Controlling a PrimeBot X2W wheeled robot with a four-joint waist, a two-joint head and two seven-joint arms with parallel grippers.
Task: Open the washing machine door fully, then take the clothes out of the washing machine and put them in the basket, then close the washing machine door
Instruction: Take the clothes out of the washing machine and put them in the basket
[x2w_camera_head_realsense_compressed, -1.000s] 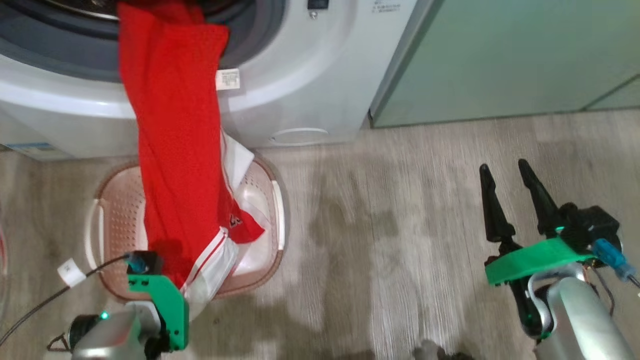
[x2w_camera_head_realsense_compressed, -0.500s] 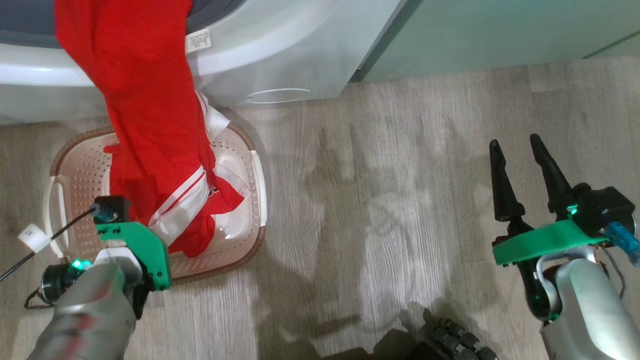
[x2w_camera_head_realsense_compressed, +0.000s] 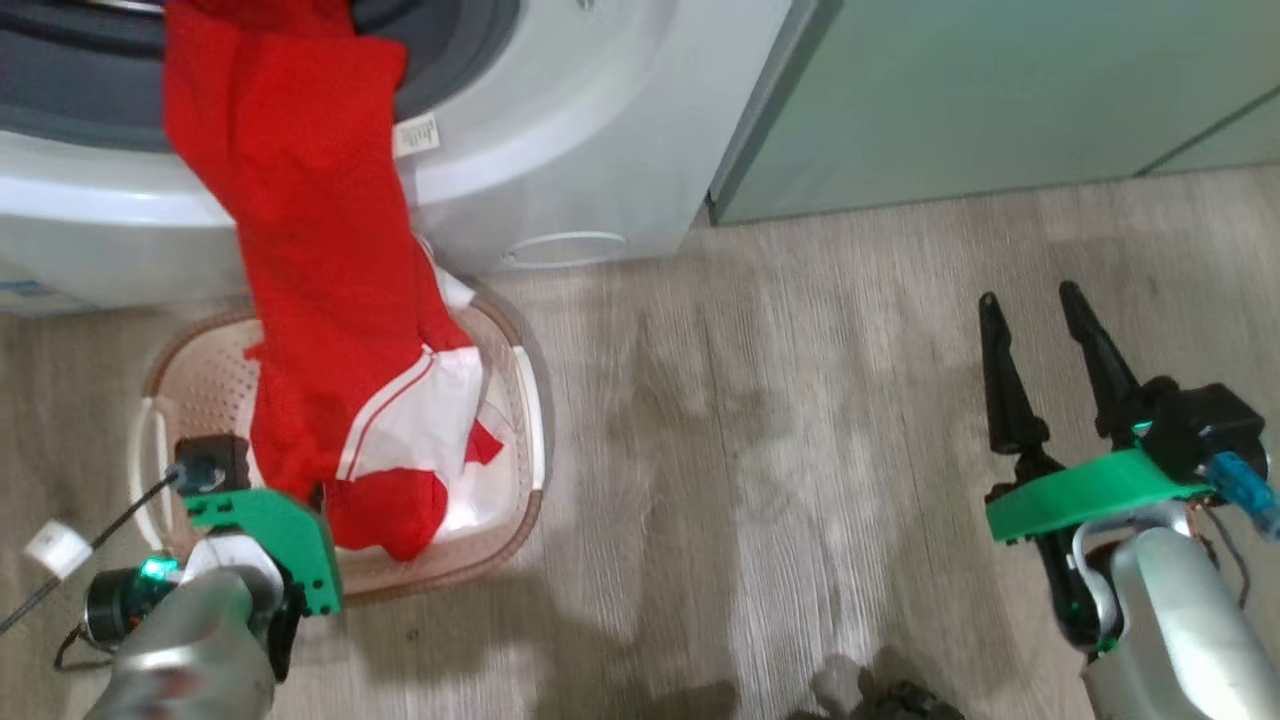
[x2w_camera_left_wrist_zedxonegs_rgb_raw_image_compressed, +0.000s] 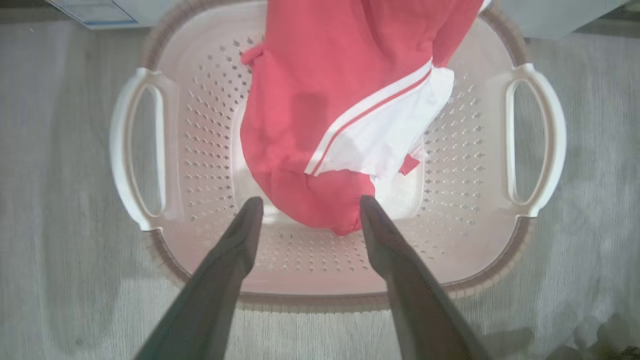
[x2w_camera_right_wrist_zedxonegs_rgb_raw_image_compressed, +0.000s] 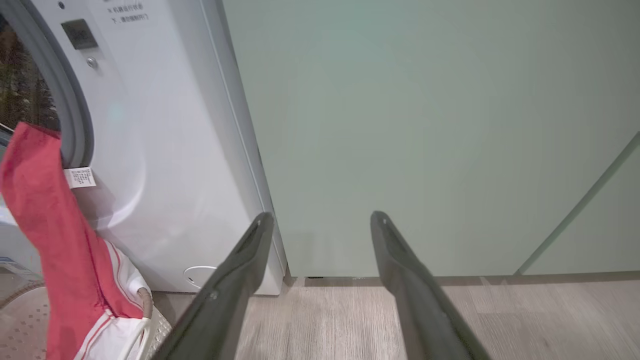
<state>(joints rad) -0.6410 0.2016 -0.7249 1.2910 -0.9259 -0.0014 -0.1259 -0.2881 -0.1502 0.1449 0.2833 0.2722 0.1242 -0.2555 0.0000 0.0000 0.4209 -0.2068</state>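
Change: the left gripper (x2w_camera_left_wrist_zedxonegs_rgb_raw_image_compressed: 310, 200) lets go. The two earlier head pictures show it pinched on the low end of the clothes (x2w_camera_head_realsense_compressed: 320, 260). Now, in the left wrist view, its fingers stand apart and the red hem hangs loose between them, above the near part of the basket (x2w_camera_head_realsense_compressed: 532, 400). Whether the cloth brushes a finger: cannot tell.

Meaning (judgement): the low end is delivered, but the garment is only partly in. Its top end is draped over the lip of the washer (x2w_camera_head_realsense_compressed: 600, 120) mouth, so the transfer looks half done. A second pull nearer the top seems needed before the door can be closed.

Orientation: the long axis runs far to near. It starts at the drum mouth at far left, comes down the washer front and ends in the basket, leaning slightly right as it comes near. The white striped panel sits at the near end on the right side. The red tip points near, toward the left gripper.

Right gripper (x2w_camera_head_realsense_compressed: 1028, 292): fingers apart and empty, well to the right over the floor (x2w_camera_head_realsense_compressed: 760, 450), pointing far toward the cabinet (x2w_camera_head_realsense_compressed: 1000, 90)
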